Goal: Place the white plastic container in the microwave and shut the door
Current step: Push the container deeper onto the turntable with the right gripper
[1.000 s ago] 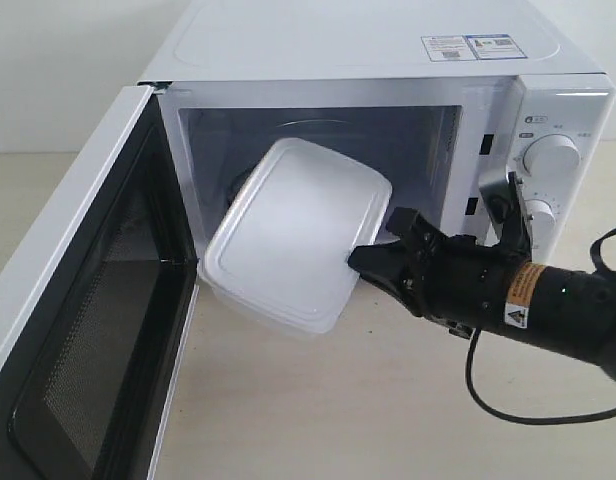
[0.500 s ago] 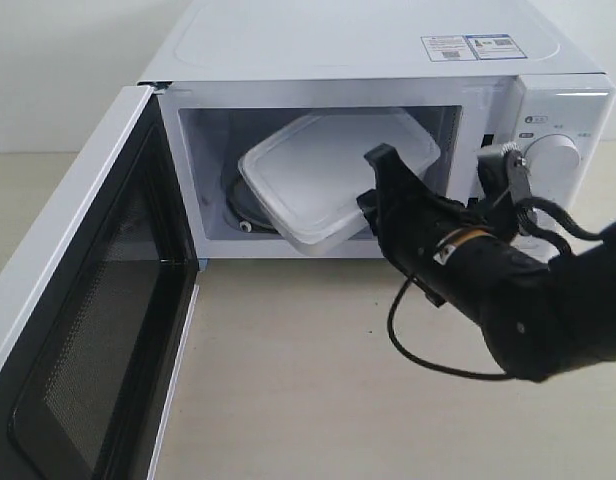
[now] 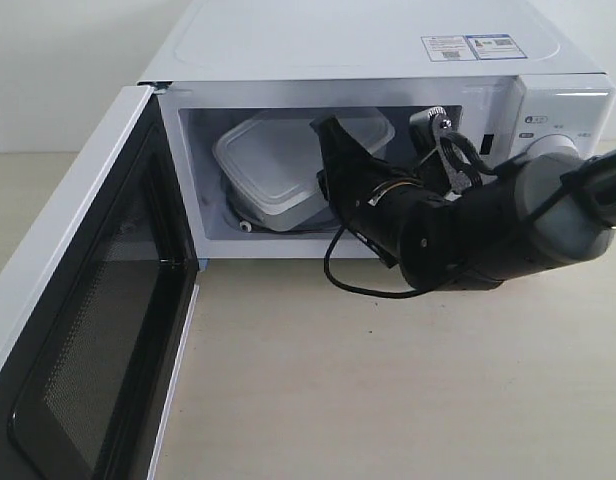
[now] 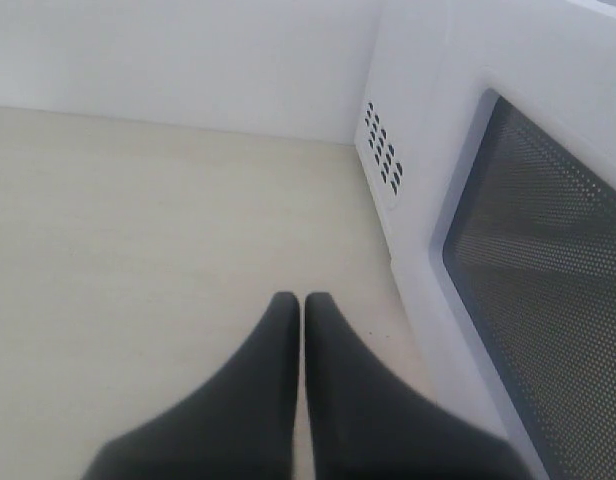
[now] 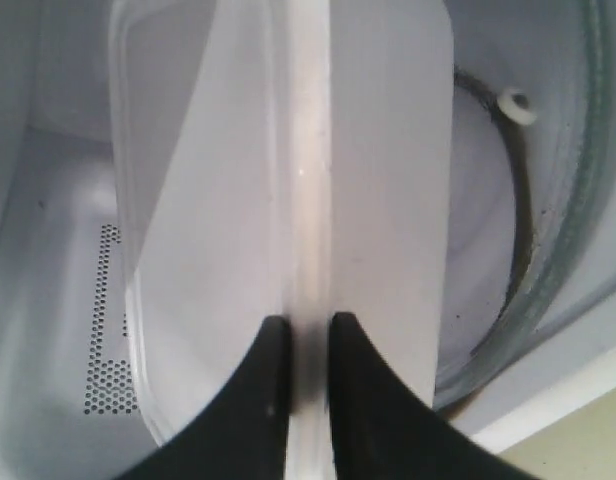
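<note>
The white plastic container (image 3: pixel 273 160) is inside the microwave (image 3: pixel 388 60), tilted, its lower edge over the glass turntable. My right gripper (image 3: pixel 323 185) reaches into the cavity and is shut on the container's rim; in the right wrist view the two black fingers pinch the rim (image 5: pixel 308 250) of the container between them, gripper (image 5: pixel 308 325). The door (image 3: pixel 83 330) stands wide open at the left, its black perforated inner face showing. My left gripper (image 4: pixel 301 300) hovers over the table beside the door's outer face, fingers pressed together, holding nothing.
The turntable ring and roller (image 5: pixel 516 105) lie under the container. A black cable (image 3: pixel 363 290) hangs in a loop under the right arm, above the beige table (image 3: pixel 388 400) before the microwave. Two dials (image 3: pixel 548 145) sit behind the right arm.
The right arm has swung forward and carried the container from outside the opening into the cavity, toward the back left. The door has not moved.
</note>
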